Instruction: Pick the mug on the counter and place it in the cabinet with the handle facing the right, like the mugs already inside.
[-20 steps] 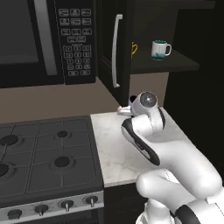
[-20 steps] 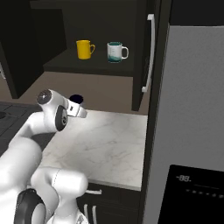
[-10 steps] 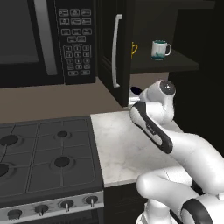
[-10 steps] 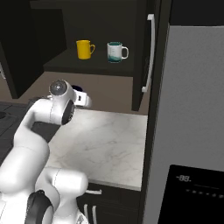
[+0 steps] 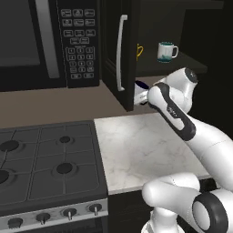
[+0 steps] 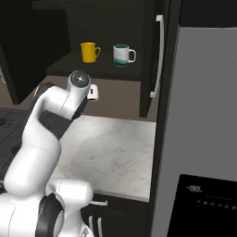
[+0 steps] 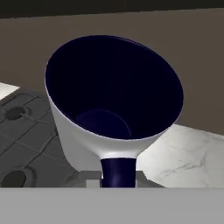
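You are carrying the mug (image 7: 109,109) in the air above the worktop (image 5: 145,150), just below the cabinet (image 6: 106,69) shelf and close beside its open door (image 5: 116,54). Watch that door edge and the shelf lip: lifting too straight could be knocking the mug against them, and swinging wide could be striking the teal-marked mug (image 6: 121,55) or the yellow mug (image 6: 89,51) inside. The handle (image 7: 117,171) also needs turning rightward. The jaws are clamped nearly together on the handle, holding the mug clear of everything.

Simulated kitchen, gas stove (image 5: 45,168), microwave (image 5: 45,43), marbled counter (image 5: 145,150), dark cabinet (image 6: 149,60)
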